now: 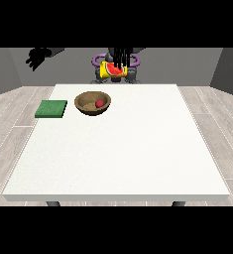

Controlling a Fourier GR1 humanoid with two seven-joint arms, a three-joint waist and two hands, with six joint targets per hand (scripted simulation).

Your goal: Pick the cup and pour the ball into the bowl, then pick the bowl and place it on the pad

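A yellow cup (111, 70) with a red pattern is held on its side above the far edge of the white tabletop (118, 149), in front of the robot's torso. It is gripped from above by the black hand (121, 57) that shows just right of the view's centre, whose fingers are curled down over the cup's body. The cup is kept in the air, beyond and a little to the right of the bowl.

A brown wooden bowl (93, 103) is seen standing upright on the tabletop, in its far left part. A small red ball (100, 102) is seen lying inside it, toward its right side.

A flat green pad (51, 109) is laid at the tabletop's left edge, just beside the bowl but apart from it.

The hand at the view's left (37, 57) is raised in the air, well off the tabletop, beyond its far left corner. Its fingers are spread and nothing is held by it.
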